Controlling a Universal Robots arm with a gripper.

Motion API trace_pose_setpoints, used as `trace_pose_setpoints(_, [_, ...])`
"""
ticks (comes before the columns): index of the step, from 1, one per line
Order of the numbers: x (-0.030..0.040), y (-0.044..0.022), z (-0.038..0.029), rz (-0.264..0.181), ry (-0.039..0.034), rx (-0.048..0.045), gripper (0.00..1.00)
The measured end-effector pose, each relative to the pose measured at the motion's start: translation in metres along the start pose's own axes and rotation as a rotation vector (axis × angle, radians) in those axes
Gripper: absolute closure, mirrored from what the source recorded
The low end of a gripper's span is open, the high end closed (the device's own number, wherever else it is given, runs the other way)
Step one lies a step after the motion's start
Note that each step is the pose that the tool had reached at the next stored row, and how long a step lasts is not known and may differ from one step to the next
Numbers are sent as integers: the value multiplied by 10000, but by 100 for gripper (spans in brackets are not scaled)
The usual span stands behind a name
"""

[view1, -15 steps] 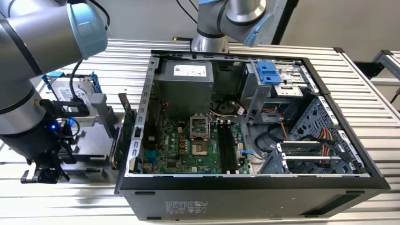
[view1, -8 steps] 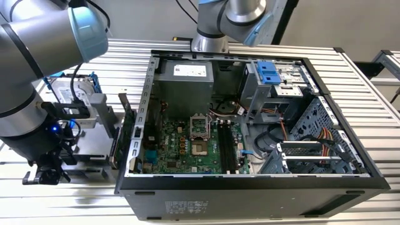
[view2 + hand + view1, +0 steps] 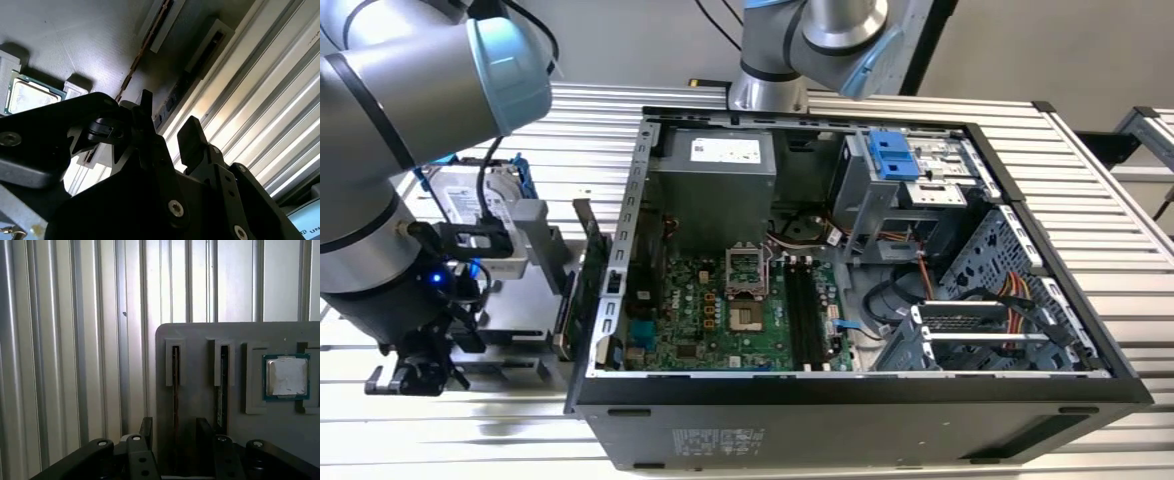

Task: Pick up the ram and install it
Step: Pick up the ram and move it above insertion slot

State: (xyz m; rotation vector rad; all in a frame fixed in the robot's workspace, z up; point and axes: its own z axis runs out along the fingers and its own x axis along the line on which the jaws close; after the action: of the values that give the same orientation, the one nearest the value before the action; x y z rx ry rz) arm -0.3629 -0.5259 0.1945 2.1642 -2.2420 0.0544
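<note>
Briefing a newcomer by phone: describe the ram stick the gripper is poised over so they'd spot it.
Find the grey holder plate on the slatted metal table. Beside its square processor run two narrow slots, each with a stick on edge. The ram is the one in the slot farther from the processor, straddled by the open gripper.

The silver ribbed metal table [image 3: 60, 365] has a smooth sheen streaked with light, while the grey slotted holder block [image 3: 200, 335] on it looks like matt plastic, and the square processor chip [image 3: 286, 376] set in it has a dull metal lid rimmed by green board. The black gripper [image 3: 175, 432] is matt, with small bright screw heads. The open black computer case [image 3: 854, 425] is matt outside and bare grey sheet metal inside.
</note>
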Motion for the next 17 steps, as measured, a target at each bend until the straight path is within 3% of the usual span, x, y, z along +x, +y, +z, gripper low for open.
trace_pose_setpoints(14, [0, 0, 1, 77, -3, -3, 0])
trace_pose_setpoints(17, [0, -1, 2, 77, -81, -3, 0])
